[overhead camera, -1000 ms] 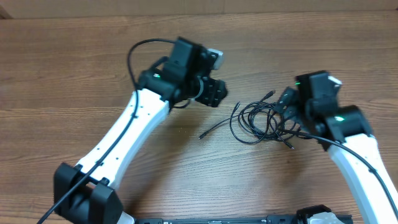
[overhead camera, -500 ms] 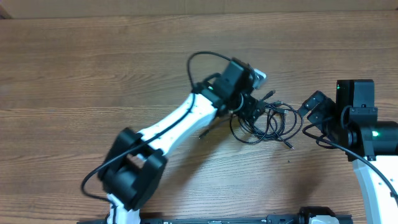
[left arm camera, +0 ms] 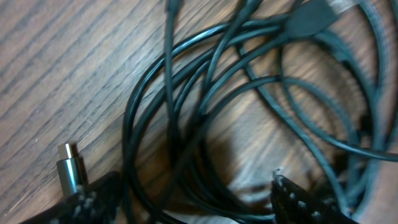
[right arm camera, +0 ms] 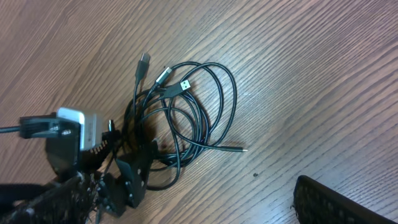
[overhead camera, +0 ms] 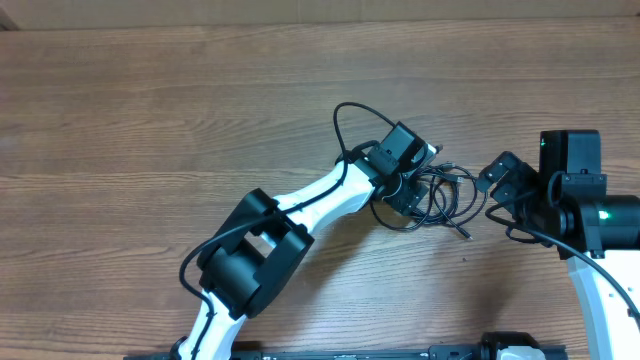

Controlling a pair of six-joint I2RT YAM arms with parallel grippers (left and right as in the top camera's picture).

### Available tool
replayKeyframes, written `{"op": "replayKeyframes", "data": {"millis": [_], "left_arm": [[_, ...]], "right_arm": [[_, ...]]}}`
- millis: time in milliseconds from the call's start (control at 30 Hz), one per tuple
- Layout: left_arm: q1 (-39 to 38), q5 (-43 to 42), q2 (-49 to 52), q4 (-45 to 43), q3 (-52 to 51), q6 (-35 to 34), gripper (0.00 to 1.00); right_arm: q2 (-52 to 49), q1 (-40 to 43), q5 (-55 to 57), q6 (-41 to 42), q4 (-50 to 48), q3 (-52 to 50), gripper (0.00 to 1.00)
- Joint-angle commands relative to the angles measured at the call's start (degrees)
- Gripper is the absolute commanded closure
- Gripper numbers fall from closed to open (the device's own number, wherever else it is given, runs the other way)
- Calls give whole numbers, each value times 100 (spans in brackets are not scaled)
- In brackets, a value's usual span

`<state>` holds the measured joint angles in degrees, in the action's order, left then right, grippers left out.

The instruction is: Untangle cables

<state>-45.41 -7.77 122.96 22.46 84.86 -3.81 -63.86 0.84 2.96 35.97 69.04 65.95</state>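
Note:
The cables point(overhead camera: 450, 195) are thin black cords lying in one tangled heap of loops on the wooden table. My left gripper point(overhead camera: 412, 196) is down on the heap's left side. In the left wrist view its fingers point(left arm camera: 93, 202) stand wide apart, open, with several strands of the cables point(left arm camera: 186, 124) running between them. A silvery plug point(left arm camera: 67, 168) lies by the left finger. My right gripper point(overhead camera: 503, 180) stays open to the right of the heap, apart from it. The right wrist view shows the cables point(right arm camera: 199, 106) with plug ends point(right arm camera: 168, 74) pointing outward and the left gripper point(right arm camera: 121, 180) on them.
The left arm point(overhead camera: 310, 205) stretches diagonally across the table's middle towards the heap. One loose cord end point(overhead camera: 462, 232) pokes out at the heap's lower right. Bare wooden table point(overhead camera: 150, 120) surrounds the cables.
The left arm swung right from beside the heap and came down onto its left side. The right gripper drew back to the right, off the cables.

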Motion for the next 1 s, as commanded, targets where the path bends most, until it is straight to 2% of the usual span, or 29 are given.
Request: {"op": "replayKeyframes", "data": {"millis": [0, 67, 133, 200, 233, 333, 467, 733, 967], "left_arm": [[-28, 391, 170, 59, 125, 149, 33], [-26, 713, 199, 249, 125, 149, 44], [-26, 1191, 199, 501, 125, 146, 65], [11, 1766, 177, 824, 125, 55, 93], [42, 1993, 160, 981, 129, -13, 96], [164, 2404, 4, 1469, 136, -339, 96], [354, 2201, -481, 1788, 136, -415, 96], [599, 1637, -1904, 2105, 136, -551, 96], [680, 1604, -2350, 2546, 136, -562, 96]], "right_arm": [[74, 42, -31, -42, -9, 125, 0], [74, 42, -31, -42, -13, 125, 0], [74, 42, -26, -44, -13, 125, 0], [74, 42, -9, -44, -24, 125, 0], [74, 42, -9, -44, -37, 125, 0], [72, 42, -11, -46, -131, 125, 0], [31, 35, -66, -227, -310, 122, 0], [-527, 4, -1362, -1314, -498, 118, 0], [-1449, -612, -1698, -1840, -717, 118, 0]]}}
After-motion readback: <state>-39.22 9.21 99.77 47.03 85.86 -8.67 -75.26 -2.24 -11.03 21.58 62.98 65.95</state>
